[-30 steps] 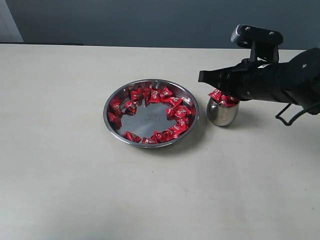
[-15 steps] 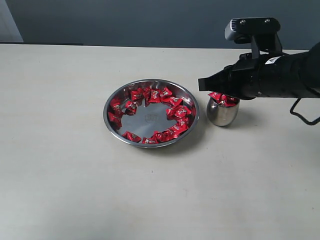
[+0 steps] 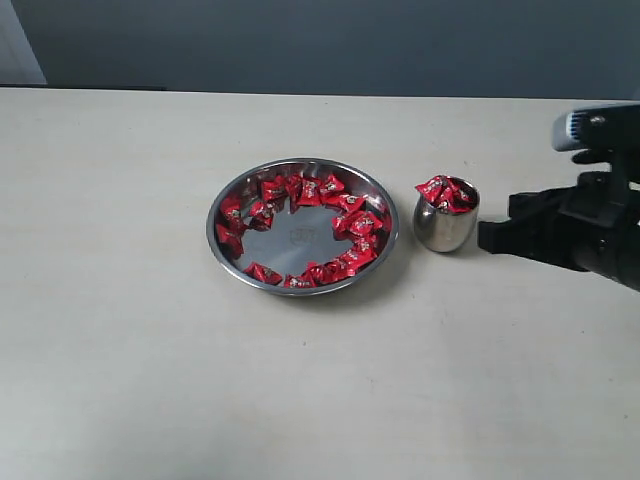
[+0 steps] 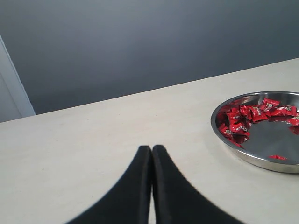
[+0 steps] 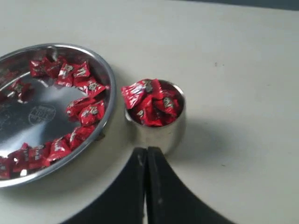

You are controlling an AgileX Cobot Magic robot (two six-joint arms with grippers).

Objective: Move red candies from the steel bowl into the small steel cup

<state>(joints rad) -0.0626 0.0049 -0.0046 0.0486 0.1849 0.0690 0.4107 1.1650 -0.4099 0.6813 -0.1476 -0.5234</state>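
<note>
- Two hands share this job. Begin with the left hand (image 4: pixel 151 154): its fingers are pressed together with nothing between them, high over the bare tabletop (image 4: pixel 70 154), and the bowl's rim is in sight near it. Leave it parked, since this step seems to need only the other arm.
- Next, the steel bowl (image 3: pixel 285 245) sits mid-tabletop. The red candies (image 3: pixel 358 222) lie in a ring against its wall, around a bare mirror bottom.
  - Choose a candy on the side nearest the cup, where they bunch thickest.
  - Single out one at the edge of the bunch so you close on one wrapper only.
  - Spread the fingers before you descend, and come straight down.
  - Those crinkled wrappers will probably skid on polished steel, so close slowly.
- Just right of the bowl, with a narrow gap between them, stands the small steel cup (image 3: pixel 444 230). It is heaped above its rim, and one candy overhangs on the bowl side.
  - Little room is left, by my judgement.
  - Release low and over the middle of the pile, or the candy will likely roll off onto the tabletop.
- Furthest right, the right hand (image 3: pixel 487 237) is shut and empty, with its tips well above the cup's height and well clear of it.
  - Keep it high as you cross towards the bowl.
  - A rounded cup like that would likely tip at a nudge.
</note>
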